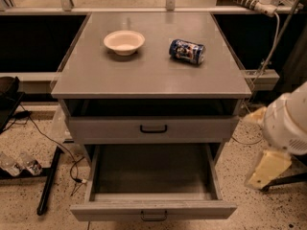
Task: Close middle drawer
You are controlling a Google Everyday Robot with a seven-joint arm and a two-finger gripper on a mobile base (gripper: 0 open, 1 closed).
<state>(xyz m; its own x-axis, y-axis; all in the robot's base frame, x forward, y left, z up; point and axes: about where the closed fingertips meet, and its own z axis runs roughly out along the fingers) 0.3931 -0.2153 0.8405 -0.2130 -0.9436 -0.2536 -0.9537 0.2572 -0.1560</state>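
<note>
At the right edge, beside the grey cabinet (144,75), hangs the robot's gripper (252,150). Its two yellowish fingers (266,169) stand wide apart and hold nothing. It is near the drawers but touches none of them. The middle drawer (192,128), with a small black handle (153,128), sticks out a little under the cabinet top. Below it the bottom drawer (153,174) is pulled far out. On top sit a white bowl (124,41) and a blue can (187,51) lying on its side.
</note>
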